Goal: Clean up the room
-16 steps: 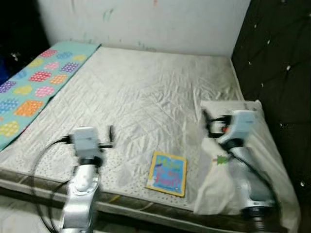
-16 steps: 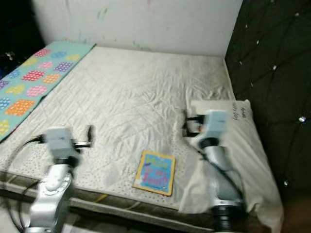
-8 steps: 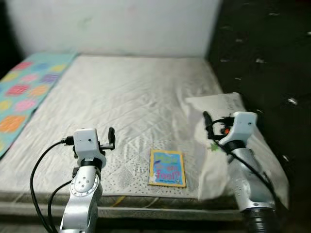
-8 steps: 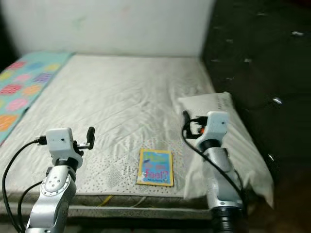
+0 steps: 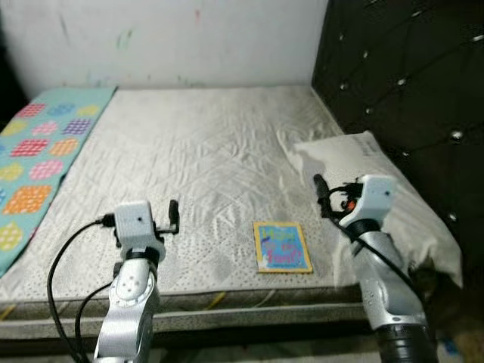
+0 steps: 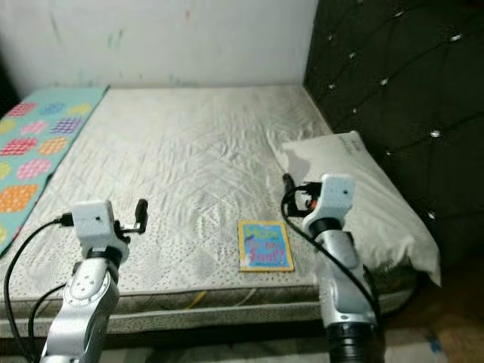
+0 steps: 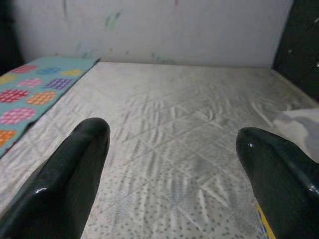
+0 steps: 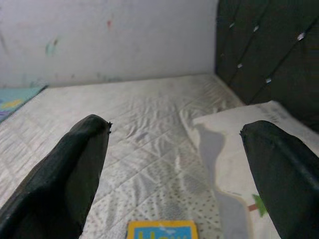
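left eye view – edges: mattress [image 5: 212, 159] runs from the white wall [image 5: 166, 38] to a near edge just ahead of both arms; dark tufted headboard [image 5: 401, 76] closes the right side
left eye view – open room: broad bare quilted area between the two arms and the wall
left eye view – task's thing: book [image 5: 281, 246] lies flat near the near edge, between the arms, closer to the right one
right eye view – around: pillow [image 6: 363, 189] against the headboard, just right of the book; patterned teal blanket [image 6: 38, 144] along the left side
left wrist view – left gripper [image 7: 174, 164]: jaws spread wide, holding nothing, above the mattress
right wrist view – right gripper [image 8: 179, 164]: jaws spread wide, empty, book's top edge below, pillow beside one finger
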